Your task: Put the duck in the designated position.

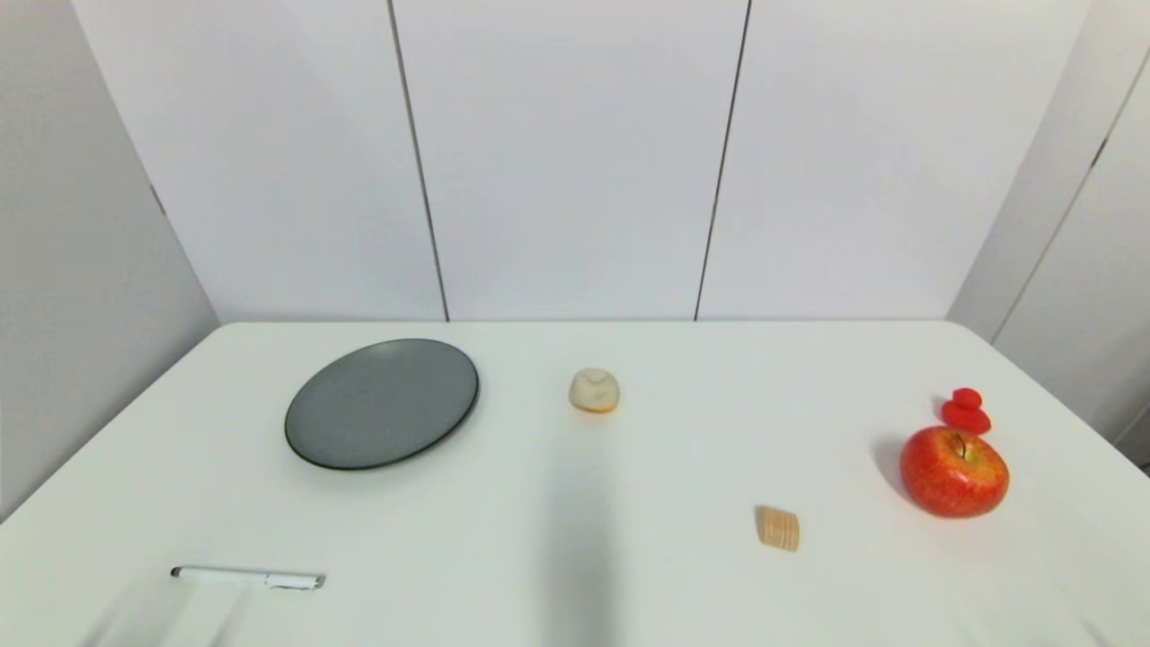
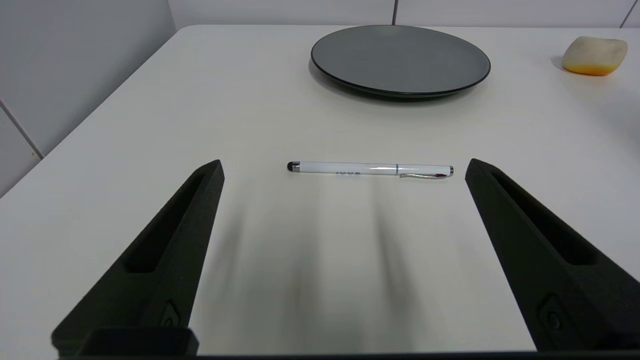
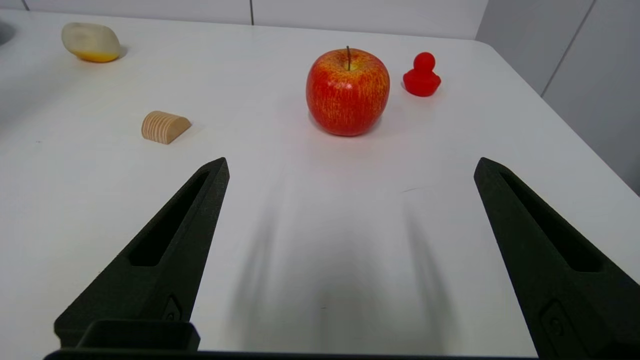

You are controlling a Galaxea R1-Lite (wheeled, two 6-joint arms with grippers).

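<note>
Left tool: fingers spread wide, holding nothing, low over worktop before white pen; print on pen barrel was unreadable. Right tool: likewise wide apart, empty, facing apple. Duck: glossy red plastic, round body and head, sat far right on worktop, just behind red-yellow apple. Also present: dark grey round plate, ridged wooden block, pale rounded lump.

A plain white bench is seen. On it are laid a dark grey round plate, a white pen, a pale rounded lump with a yellow underside, a small ribbed wooden block, a red-yellow apple and, just beside it, a small glossy red toy duck.
</note>
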